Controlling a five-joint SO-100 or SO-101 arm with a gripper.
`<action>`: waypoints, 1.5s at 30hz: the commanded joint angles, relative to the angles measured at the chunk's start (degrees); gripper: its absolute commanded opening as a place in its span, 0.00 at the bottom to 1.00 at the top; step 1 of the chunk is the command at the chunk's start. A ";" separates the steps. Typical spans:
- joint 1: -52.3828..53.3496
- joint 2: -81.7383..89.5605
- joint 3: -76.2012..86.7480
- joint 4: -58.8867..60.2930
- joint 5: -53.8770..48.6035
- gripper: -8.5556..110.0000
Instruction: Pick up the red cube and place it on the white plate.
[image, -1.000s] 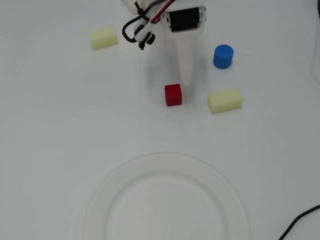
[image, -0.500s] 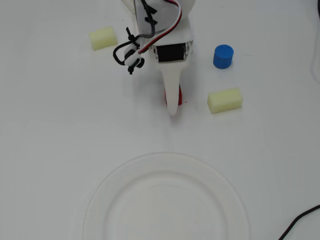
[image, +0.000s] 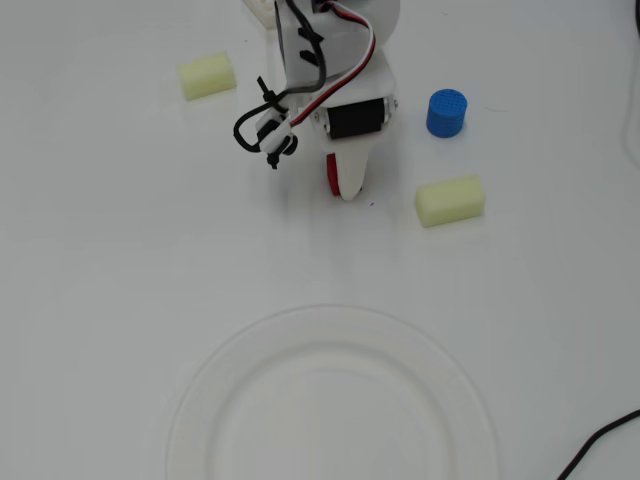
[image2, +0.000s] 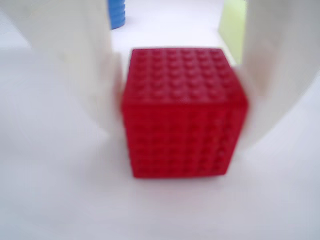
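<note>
Wrist view: red cube (image2: 182, 112) between gripper (image2: 180, 95) fingers.

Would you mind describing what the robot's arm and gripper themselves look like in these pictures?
The gripper is white plastic with a long tapering finger and a black servo block set at its base. Red, white and black wires loop over the white arm, joining a black cable bundle. In the wrist view, both fingers are smooth, curved and white.
</note>
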 joint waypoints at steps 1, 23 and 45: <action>0.09 0.79 -1.49 -1.49 1.14 0.07; 6.50 28.48 18.19 -53.35 -12.57 0.07; 4.75 -14.85 -4.04 -62.75 -15.03 0.07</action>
